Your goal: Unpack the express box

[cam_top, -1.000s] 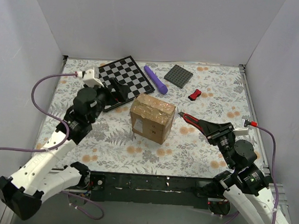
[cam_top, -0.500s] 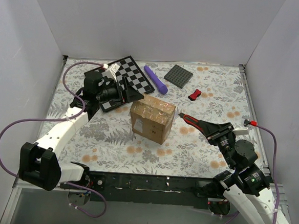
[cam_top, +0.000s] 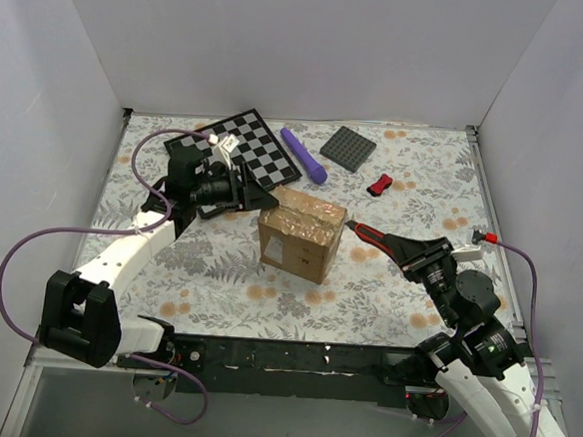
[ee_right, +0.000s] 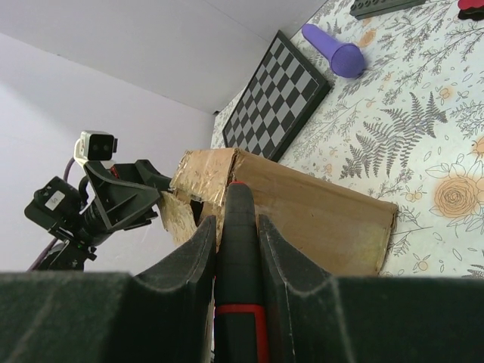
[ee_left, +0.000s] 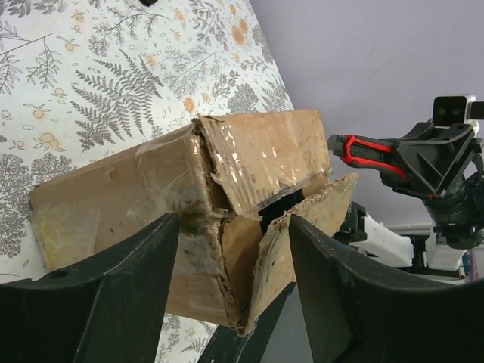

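The express box (cam_top: 298, 234) is a brown taped carton standing mid-table, its top flaps torn and partly lifted. My left gripper (cam_top: 256, 189) is at the box's upper left edge. In the left wrist view the gripper (ee_left: 233, 227) stands open, its black fingers (ee_left: 128, 287) on either side of a raised cardboard flap (ee_left: 302, 227). My right gripper (cam_top: 409, 249) is shut on a red-and-black cutter (cam_top: 370, 234), whose tip points at the box's right top edge. In the right wrist view the cutter (ee_right: 240, 249) sits between the jaws just in front of the box (ee_right: 318, 212).
A chessboard (cam_top: 238, 155) lies behind my left gripper. A purple cylinder (cam_top: 304, 154), a dark grey square plate (cam_top: 347, 147) and a small red object (cam_top: 379, 185) lie along the back. White walls close in the floral-patterned table (cam_top: 218, 273) on three sides.
My left arm swung from above the chessboard to the box's left top edge and its jaws narrowed around a flap. The box shifted slightly right. The right arm stayed put.
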`<state>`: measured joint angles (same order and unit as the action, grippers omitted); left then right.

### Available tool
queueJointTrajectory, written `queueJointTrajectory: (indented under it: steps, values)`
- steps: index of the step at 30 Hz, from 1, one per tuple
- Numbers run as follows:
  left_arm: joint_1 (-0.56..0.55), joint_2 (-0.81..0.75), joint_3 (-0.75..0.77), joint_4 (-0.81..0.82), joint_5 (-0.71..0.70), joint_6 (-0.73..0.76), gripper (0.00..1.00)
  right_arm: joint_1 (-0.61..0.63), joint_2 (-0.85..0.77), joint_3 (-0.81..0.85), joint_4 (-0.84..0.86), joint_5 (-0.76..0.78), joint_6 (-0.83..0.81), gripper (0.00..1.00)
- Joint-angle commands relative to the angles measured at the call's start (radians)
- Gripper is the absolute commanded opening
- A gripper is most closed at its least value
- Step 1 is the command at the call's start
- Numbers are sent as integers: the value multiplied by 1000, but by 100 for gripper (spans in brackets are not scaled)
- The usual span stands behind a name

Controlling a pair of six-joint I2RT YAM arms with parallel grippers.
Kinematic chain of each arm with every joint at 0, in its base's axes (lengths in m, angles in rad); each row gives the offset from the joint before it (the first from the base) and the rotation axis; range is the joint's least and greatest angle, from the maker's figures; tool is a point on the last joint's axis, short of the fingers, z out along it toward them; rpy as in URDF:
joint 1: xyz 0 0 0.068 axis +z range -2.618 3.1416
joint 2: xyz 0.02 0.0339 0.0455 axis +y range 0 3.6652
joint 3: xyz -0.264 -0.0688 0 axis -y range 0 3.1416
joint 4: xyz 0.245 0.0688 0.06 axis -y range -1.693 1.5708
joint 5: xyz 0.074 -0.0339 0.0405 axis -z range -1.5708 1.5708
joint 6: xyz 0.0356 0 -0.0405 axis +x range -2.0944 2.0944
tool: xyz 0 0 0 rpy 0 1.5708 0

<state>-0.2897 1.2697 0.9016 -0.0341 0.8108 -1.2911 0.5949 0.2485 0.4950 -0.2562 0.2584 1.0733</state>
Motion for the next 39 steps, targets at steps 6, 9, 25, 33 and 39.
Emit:
queueJointTrajectory:
  steps: [6,9,25,33,39]
  values:
    - [-12,28,25,-69,-111,67,75,-1,11,13,98,-8,-7,1]
    - [-12,30,36,-49,-139,70,79,-3,12,13,95,-8,-13,1]
    - [-19,69,26,-7,-70,65,16,-1,-3,0,83,-5,-10,1]
    - [-20,-2,-10,68,-70,-23,0,-3,-12,-1,63,-1,48,1]
    - [-22,-79,35,-36,-234,-45,0,-3,-26,13,84,-18,31,1]
